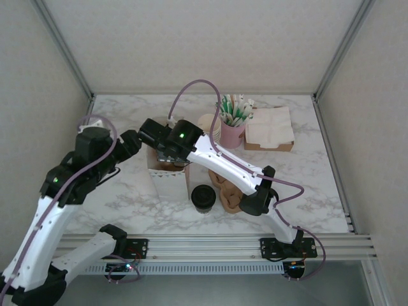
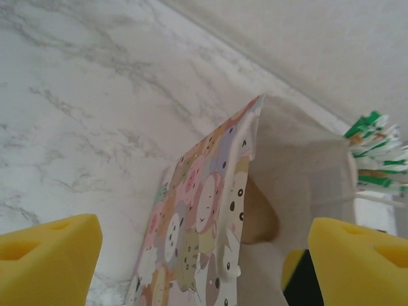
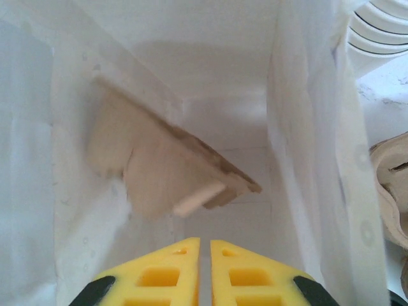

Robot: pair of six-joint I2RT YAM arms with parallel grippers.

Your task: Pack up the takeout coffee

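Starting at the left, your left gripper (image 2: 204, 258) is hanging with its fingers (image 2: 48, 255) wide apart. The printed wall of the bag (image 2: 204, 210) is rising between them, and they are pinching nothing.

The bag is standing upright on the table (image 1: 127, 197), left of centre. Your right gripper (image 3: 205, 245) is pointing down into its mouth, fingers drawn together to a thin slit with nothing between them. Below it, a cardboard piece (image 3: 159, 169) is leaning at a tilt against the bag's wall, partly covering the floor.

The coffee (image 1: 203, 197) is waiting outside, upright on the table just beside the bag's near right corner. Neither gripper is touching it. A cardboard carrier (image 1: 231, 191) is lying just to its right.

The coffee is probably going to feel fairly heavy if it is full. Its paper wall is likely soft enough to buckle under a hard squeeze. The black lid is smooth and may pop off if you are lifting by it. You are better off closing across the cup's body just under the lid rim, gently, and keeping it upright all the way. The tilted cardboard may be blocking a flat landing inside the bag.
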